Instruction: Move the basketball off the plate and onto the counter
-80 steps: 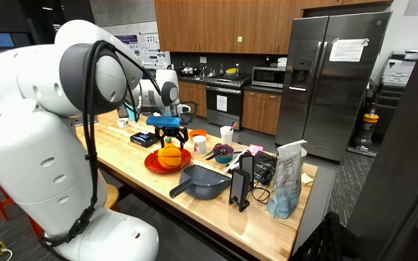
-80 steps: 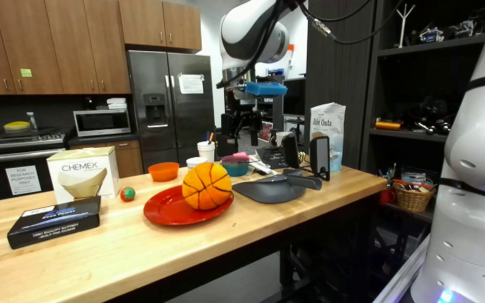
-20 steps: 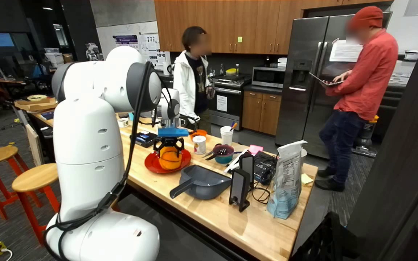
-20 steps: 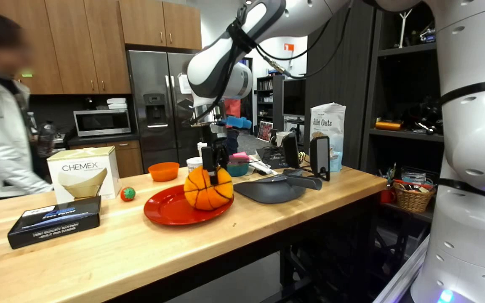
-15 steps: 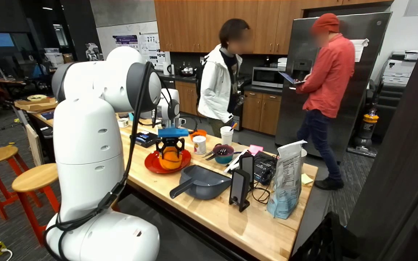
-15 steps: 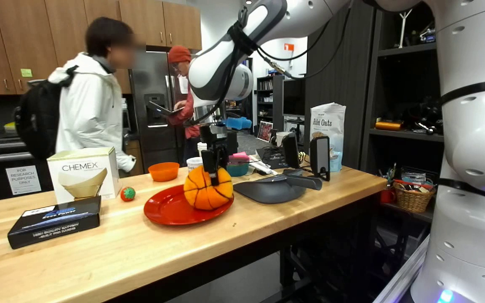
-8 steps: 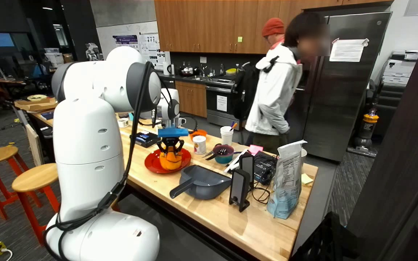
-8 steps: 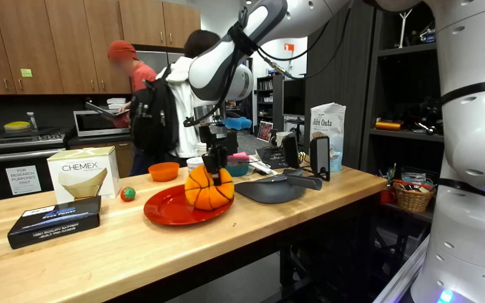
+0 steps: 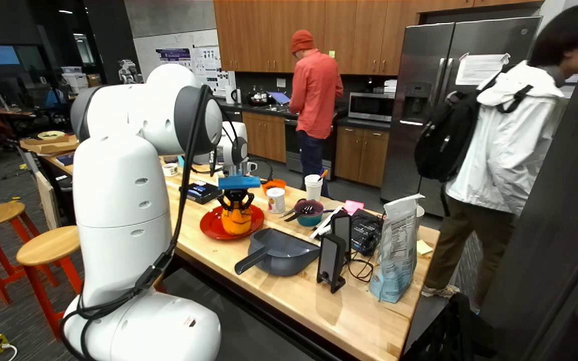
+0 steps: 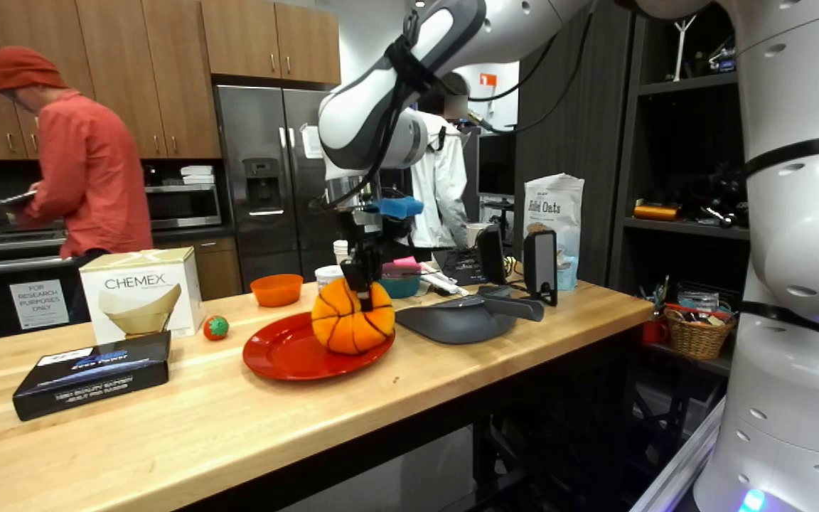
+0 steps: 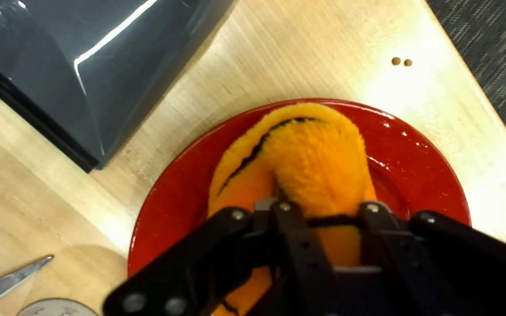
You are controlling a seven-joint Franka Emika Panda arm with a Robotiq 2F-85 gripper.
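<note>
The orange basketball (image 10: 352,328), soft and fuzzy with black lines, rests on the red plate (image 10: 271,355), towards one side of it. My gripper (image 10: 365,302) points down from above, its black fingers shut on the basketball's top. In the wrist view the ball's plush (image 11: 319,162) bulges up, pinched between the fingers; the fingertips themselves are hidden in it. The plate's rim (image 11: 160,228) shows round the ball there. Under the plate runs the light-wood counter (image 10: 239,427), also seen in an exterior view as a long wooden top (image 9: 349,321).
Close beside the plate lies a dark grey dustpan (image 9: 279,253). Speakers (image 9: 330,260) and an oats bag (image 9: 394,250) stand beyond it. A black box (image 10: 93,373), a Chemex box (image 10: 143,295), a strawberry toy (image 10: 215,328) and an orange bowl (image 10: 276,290) are also on the counter.
From raised and open, my gripper came down over the basketball, then its fingers moved together and squeezed the ball's top. Ball and plate stay in place. Two people walk past behind.
</note>
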